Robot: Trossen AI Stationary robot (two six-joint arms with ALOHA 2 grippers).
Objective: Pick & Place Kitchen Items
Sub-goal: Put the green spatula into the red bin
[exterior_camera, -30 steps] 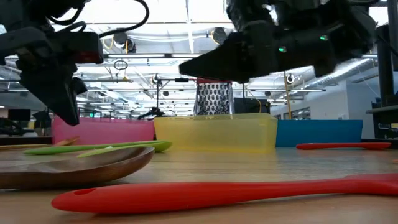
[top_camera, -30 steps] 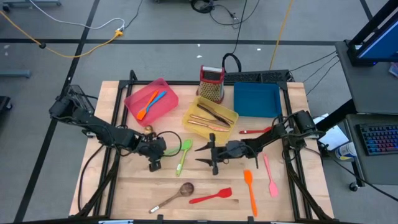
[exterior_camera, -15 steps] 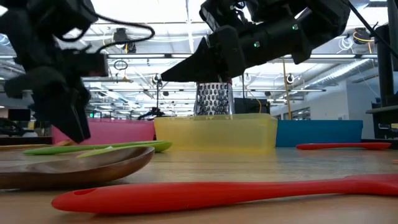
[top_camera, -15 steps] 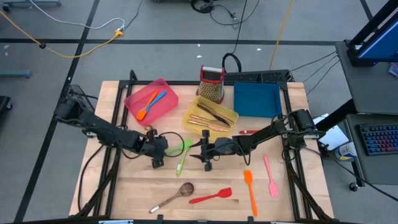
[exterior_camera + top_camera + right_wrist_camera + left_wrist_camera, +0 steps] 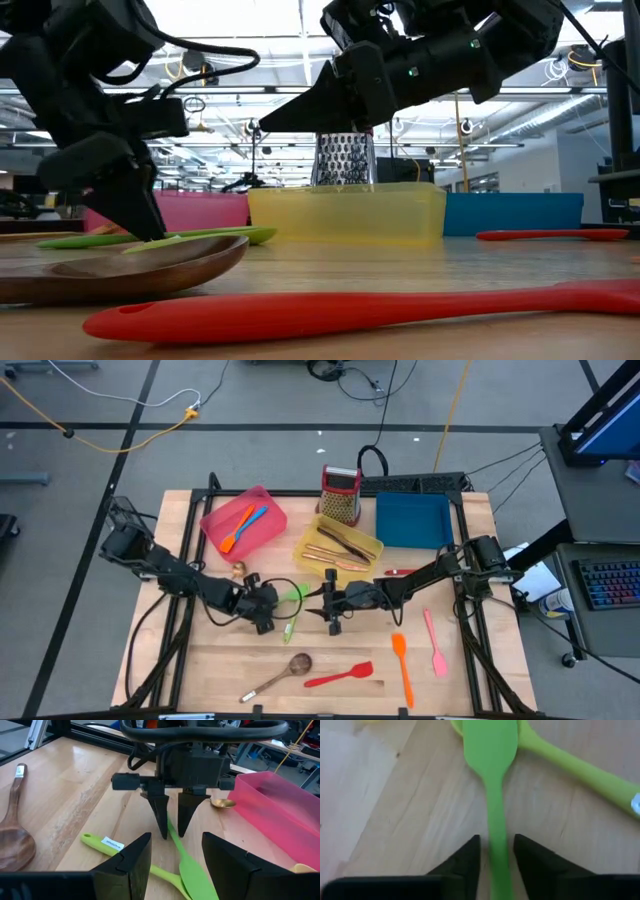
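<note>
Green silicone is sitting between the fingers of the left gripper [image 5: 493,862]: the green spatula [image 5: 492,795] is lying flat on the wooden table [image 5: 200,660], just in front of the yellow tray [image 5: 338,548], and its handle is running through the gap between the two fingertips. The fingers are standing parted on either side of the handle; whether they are touching it cannot be told. A second green utensil [image 5: 125,854] is lying beside the spatula, crossing under its blade. The right gripper [image 5: 331,607] is hovering in front of the yellow tray, just to the right of the spatula, with its fingers partly open and nothing between them. A wooden spoon [image 5: 284,671], a red spatula [image 5: 340,676], an orange spatula [image 5: 401,663] and a pink spatula [image 5: 433,643] are lying farther forward of the yellow tray. Copper cutlery [image 5: 335,557] is resting inside that tray.
</note>
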